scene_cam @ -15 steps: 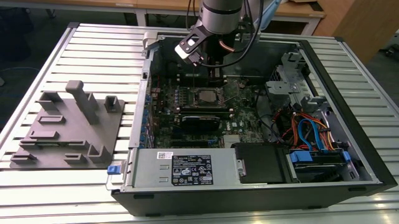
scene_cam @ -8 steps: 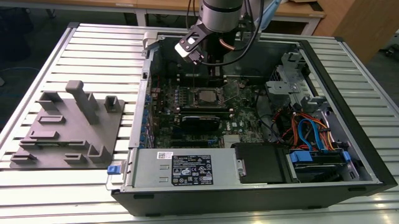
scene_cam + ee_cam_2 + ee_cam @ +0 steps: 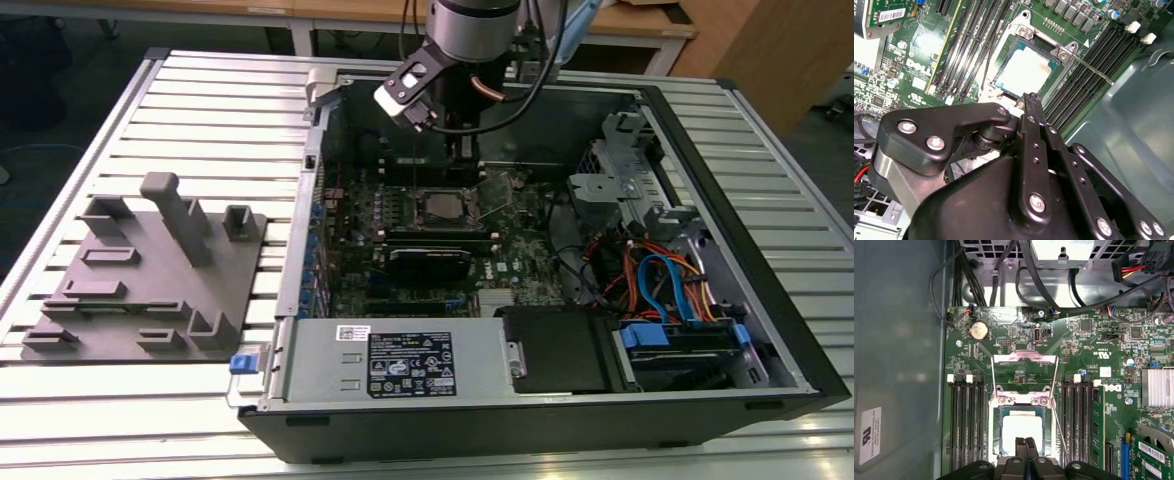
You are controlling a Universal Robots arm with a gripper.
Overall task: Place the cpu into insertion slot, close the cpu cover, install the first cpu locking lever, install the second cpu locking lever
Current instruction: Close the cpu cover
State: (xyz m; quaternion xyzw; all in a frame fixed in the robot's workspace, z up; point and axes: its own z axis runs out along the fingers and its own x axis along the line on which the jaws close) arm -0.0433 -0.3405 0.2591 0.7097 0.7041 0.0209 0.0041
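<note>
The cpu (image 3: 1022, 429) (image 3: 1026, 70) lies flat in the insertion slot (image 3: 995, 440) (image 3: 435, 206), its pale metal top facing up. The cpu cover (image 3: 1024, 356) is swung open beyond the slot, and green board shows through its window. Thin wire levers (image 3: 991, 385) (image 3: 1095, 68) stand free along the slot's sides. My gripper (image 3: 1025, 442) (image 3: 1032, 98) (image 3: 461, 150) is shut with nothing between its black fingers. Its tips hover just over the cpu's near edge.
Black memory slots (image 3: 966, 425) (image 3: 1080, 425) flank the slot on both sides. Cables (image 3: 1029, 285) cross the case above the board. A grey fixture plate (image 3: 134, 285) lies on the slatted table at the exterior view's left. The drive cage and coloured wires (image 3: 667, 280) sit at the right.
</note>
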